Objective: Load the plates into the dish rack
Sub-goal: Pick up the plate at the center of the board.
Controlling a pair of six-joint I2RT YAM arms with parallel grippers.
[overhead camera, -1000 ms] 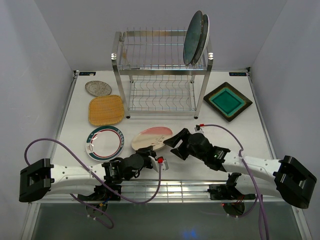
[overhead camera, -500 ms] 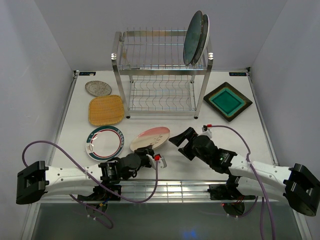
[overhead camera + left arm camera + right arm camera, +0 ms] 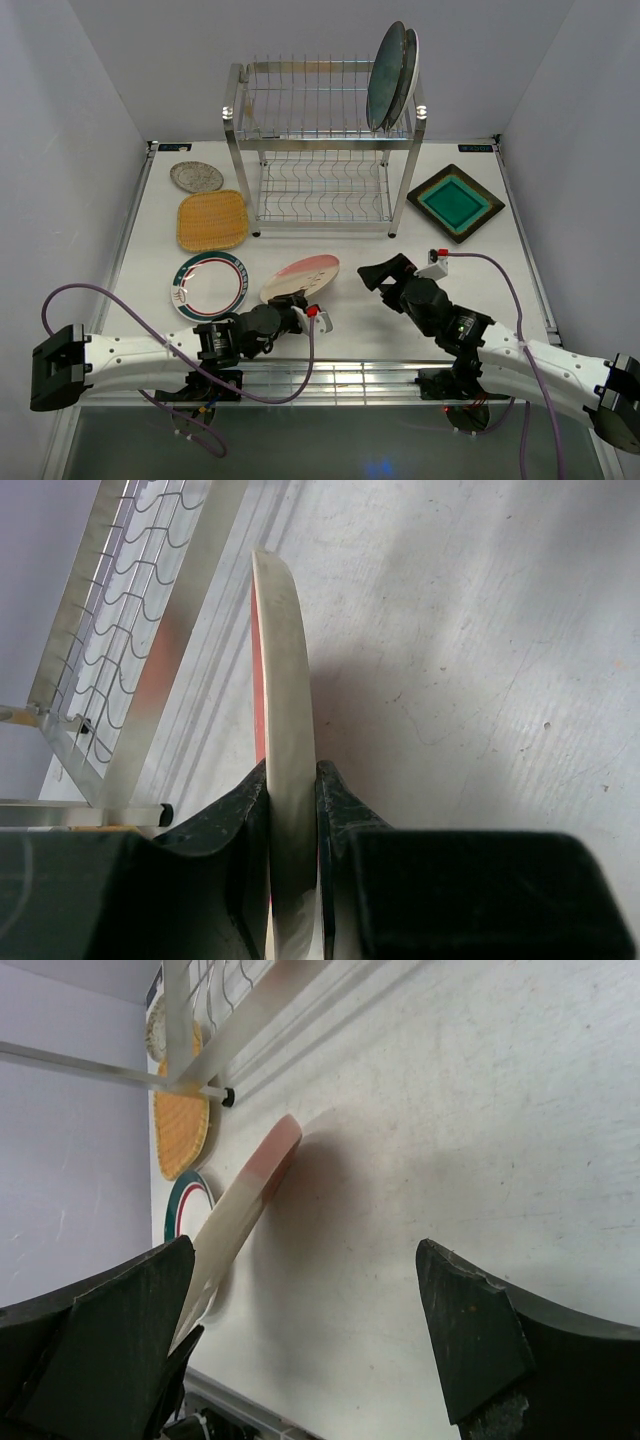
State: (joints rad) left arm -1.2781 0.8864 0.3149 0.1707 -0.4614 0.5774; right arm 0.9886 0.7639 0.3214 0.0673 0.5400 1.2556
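Note:
My left gripper (image 3: 291,304) is shut on the near edge of the pink-cream plate (image 3: 302,276), holding it tilted up off the table in front of the dish rack (image 3: 320,150). In the left wrist view the plate's cream rim (image 3: 285,670) stands edge-on between my fingers (image 3: 345,805). My right gripper (image 3: 386,271) is open and empty to the right of that plate, which shows in the right wrist view (image 3: 247,1203). Two plates, the front one dark blue-grey (image 3: 384,80), stand in the rack's top tier at the right.
A green-rimmed white plate (image 3: 210,284), a yellow woven square plate (image 3: 212,220) and a small silver plate (image 3: 196,177) lie left of the rack. A brown square plate with a teal centre (image 3: 455,202) lies at its right. The rack's lower shelf (image 3: 110,670) is close ahead.
My right gripper has drawn back to the right, away from the pink-cream plate. My left gripper has kept its hold and the plate has tilted up slightly.

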